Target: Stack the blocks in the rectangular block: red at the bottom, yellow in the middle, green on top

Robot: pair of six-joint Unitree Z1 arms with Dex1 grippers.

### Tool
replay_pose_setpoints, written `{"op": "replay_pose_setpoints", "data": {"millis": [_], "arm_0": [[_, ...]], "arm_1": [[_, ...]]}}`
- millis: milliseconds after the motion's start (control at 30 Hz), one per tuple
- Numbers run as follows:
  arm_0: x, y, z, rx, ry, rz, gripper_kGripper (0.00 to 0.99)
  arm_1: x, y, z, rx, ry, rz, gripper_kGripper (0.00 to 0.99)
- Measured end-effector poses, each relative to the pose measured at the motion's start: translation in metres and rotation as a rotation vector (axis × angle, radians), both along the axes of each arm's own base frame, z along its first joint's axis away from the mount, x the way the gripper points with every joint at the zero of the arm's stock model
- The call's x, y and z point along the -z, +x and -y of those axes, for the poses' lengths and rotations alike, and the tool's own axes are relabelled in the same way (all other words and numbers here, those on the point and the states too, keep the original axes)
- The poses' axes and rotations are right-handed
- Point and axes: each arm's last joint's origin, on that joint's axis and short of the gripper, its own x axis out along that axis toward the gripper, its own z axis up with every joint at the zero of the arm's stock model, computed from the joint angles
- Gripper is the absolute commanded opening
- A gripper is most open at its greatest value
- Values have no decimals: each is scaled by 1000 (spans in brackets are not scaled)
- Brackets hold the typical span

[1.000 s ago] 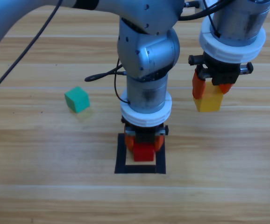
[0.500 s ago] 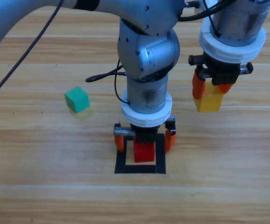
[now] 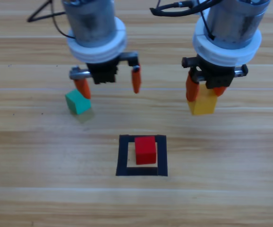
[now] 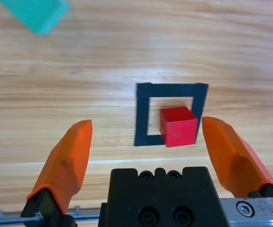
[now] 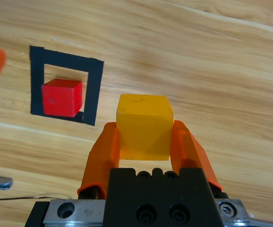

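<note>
The red cube (image 3: pixel 145 149) (image 4: pixel 177 126) (image 5: pixel 61 97) rests alone inside the black tape square (image 3: pixel 123 156) (image 4: pixel 142 113) (image 5: pixel 95 90). My left gripper (image 3: pixel 109 83) (image 4: pixel 148 144) hangs open and empty above the table, up and left of the square, with one finger right beside the teal-green cube (image 3: pixel 77 101) (image 4: pixel 35 14). The right gripper (image 3: pixel 205 91) (image 5: pixel 144 142) is shut on the yellow cube (image 3: pixel 203 102) (image 5: pixel 144 126), held in the air up and right of the square.
A black cable (image 3: pixel 39 12) runs across the top left of the wooden table (image 3: pixel 231 189). Both arm bodies fill the upper part of the high view.
My left gripper let go of the red cube, opened, rose and drew back up and left toward the green cube. The right gripper shifted slightly left with the yellow cube.
</note>
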Motion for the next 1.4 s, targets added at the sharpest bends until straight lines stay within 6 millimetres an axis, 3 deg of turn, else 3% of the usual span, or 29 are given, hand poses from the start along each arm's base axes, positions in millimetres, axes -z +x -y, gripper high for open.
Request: {"op": "replay_pose_setpoints", "data": {"millis": [233,367,533,1033,1400], "arm_0": [[-2,7,-65,117,84,-26,990],[-3,10,-103,217,121,-44,990],[0,21,-132,315,133,-59,974],[-2,37,-174,509,144,-42,977],[-6,39,-173,702,42,-5,979]], "arm_1": [[-21,-14,-29,-28,49,28,0],[4,-11,-47,-37,21,-12,0],[37,-10,-66,-53,-24,-52,0],[46,-19,-86,-59,-13,-48,0],[45,-18,-89,-60,-1,-45,0]]}}
